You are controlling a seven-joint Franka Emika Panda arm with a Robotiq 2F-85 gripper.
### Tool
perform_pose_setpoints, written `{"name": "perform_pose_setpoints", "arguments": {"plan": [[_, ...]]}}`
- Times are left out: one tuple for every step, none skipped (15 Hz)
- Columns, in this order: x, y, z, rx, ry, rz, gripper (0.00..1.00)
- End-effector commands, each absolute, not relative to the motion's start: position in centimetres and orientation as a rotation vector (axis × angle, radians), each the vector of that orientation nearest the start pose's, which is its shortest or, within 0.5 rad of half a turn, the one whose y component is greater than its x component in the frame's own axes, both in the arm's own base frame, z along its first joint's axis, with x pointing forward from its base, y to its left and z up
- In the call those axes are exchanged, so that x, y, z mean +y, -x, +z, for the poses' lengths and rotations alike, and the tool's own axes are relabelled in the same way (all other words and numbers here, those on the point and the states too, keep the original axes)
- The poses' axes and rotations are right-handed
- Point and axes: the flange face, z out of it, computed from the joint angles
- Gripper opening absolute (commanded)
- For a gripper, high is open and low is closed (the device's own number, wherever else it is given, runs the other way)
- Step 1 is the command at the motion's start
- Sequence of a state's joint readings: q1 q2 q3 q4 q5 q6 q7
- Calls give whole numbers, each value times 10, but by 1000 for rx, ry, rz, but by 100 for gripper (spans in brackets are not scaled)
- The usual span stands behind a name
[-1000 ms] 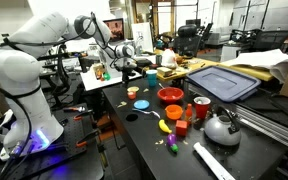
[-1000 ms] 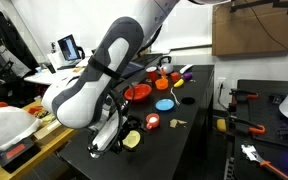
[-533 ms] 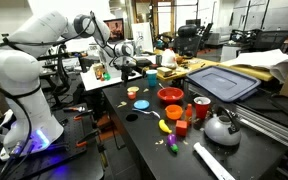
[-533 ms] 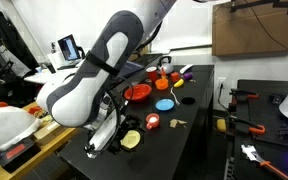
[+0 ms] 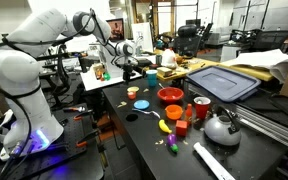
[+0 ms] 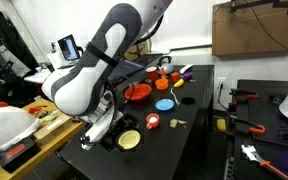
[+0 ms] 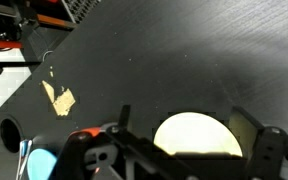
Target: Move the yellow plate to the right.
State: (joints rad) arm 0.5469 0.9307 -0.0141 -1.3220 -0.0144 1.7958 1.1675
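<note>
Over the black desk [image 7: 184, 60], the end effector [image 7: 182, 118] is held with jaws spread wide, the yellow plate [image 7: 196, 140] framed between them.

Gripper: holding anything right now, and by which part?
Nothing is held. The gripper is open, with the yellow plate below between its jaws, not gripped.

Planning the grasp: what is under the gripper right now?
The yellow plate, flat on the black table. Its lower edge is covered by the body of the open gripper.
</note>
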Motion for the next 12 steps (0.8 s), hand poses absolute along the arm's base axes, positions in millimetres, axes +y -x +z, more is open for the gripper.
{"name": "perform_pose_setpoints", "arguments": {"plan": [[331,-586,136,1176,3136,514,100],[326,-586,132,1199,3095,509,100],[321,-584,128,1218,3060,500,100],[315,-582,125,1238,3025,489,100],[310,-579,124,1248,2997,476,100],[306,-575,125,1250,2979,461,100],[303,-571,126,1256,2966,447,100],[301,-567,128,1252,2961,426,100],[298,-563,130,1253,2961,407,100],[296,-558,134,1246,2964,384,100],[294,-554,138,1242,2971,367,100],[291,-551,140,1230,2990,356,100]]}}
